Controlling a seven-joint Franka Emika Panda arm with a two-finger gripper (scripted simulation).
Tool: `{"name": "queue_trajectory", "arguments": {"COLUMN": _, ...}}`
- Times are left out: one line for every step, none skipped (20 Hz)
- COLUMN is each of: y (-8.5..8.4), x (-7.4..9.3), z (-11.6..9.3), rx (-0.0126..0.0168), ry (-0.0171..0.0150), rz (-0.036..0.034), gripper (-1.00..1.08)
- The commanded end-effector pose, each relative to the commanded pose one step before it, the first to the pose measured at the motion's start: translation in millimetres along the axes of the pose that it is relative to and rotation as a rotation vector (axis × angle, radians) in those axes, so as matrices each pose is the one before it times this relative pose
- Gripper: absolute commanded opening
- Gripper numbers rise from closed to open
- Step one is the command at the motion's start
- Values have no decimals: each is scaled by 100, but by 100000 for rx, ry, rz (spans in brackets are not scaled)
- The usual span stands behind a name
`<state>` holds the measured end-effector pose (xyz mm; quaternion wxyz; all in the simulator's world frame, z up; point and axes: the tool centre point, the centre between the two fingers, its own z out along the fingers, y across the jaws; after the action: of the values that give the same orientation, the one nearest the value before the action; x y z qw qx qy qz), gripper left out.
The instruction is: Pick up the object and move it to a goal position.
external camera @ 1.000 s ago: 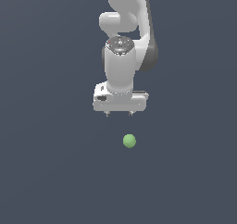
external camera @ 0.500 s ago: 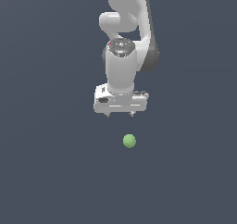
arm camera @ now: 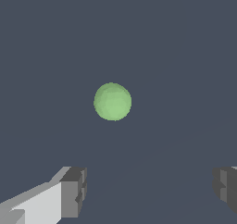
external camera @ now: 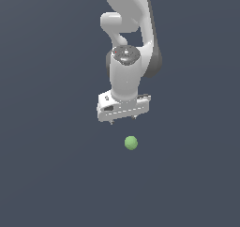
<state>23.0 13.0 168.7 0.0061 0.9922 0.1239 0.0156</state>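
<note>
The arm's upper links are cut off at the exterior view's top edge. One white, smooth-shelled hand point(external camera: 123, 121) points down with its two short dark fingertips point(arm camera: 74, 190) spread wide, holding nothing. One small matte green sphere point(external camera: 131, 143) lies just below it, apart from it, against the plain slate-grey surface point(external camera: 51, 174).
</note>
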Motion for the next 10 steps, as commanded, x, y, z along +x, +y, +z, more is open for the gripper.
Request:
{"name": "queue_trajectory", "arguments": {"y": -167, "x": 339, "z": 462, "rx": -94, "ry": -339, "rz": -6908, "gripper": 100}}
{"name": "queue_trajectory", "arguments": {"y": -62, "x": 154, "z": 200, "rx": -28, "ry": -138, "rz": -3022, "gripper": 100}}
{"name": "queue_trajectory", "arguments": {"y": -58, "x": 156, "z": 200, "rx": -19, "ry": -134, "rz": -3028, "gripper": 100}}
{"name": "queue_trajectory", "arguments": {"y": -54, "x": 157, "z": 200, "rx": -11, "ry": -131, "rz": -3025, "gripper": 100}}
{"name": "queue_trajectory", "arguments": {"y": -49, "x": 158, "z": 200, "rx": -3, "ry": -126, "rz": -3021, "gripper": 100}}
{"name": "queue_trajectory", "arguments": {"y": -45, "x": 159, "z": 201, "rx": 5, "ry": -122, "rz": -3017, "gripper": 100}}
{"name": "queue_trajectory", "arguments": {"y": -41, "x": 159, "z": 201, "rx": 12, "ry": -117, "rz": -3013, "gripper": 100}}
{"name": "queue_trajectory", "arguments": {"y": -37, "x": 160, "z": 201, "rx": 19, "ry": -112, "rz": -3010, "gripper": 100}}
{"name": "queue_trajectory", "arguments": {"y": -32, "x": 160, "z": 200, "rx": 26, "ry": -106, "rz": -3006, "gripper": 100}}
{"name": "queue_trajectory", "arguments": {"y": -27, "x": 160, "z": 200, "rx": 33, "ry": -100, "rz": -3002, "gripper": 100}}
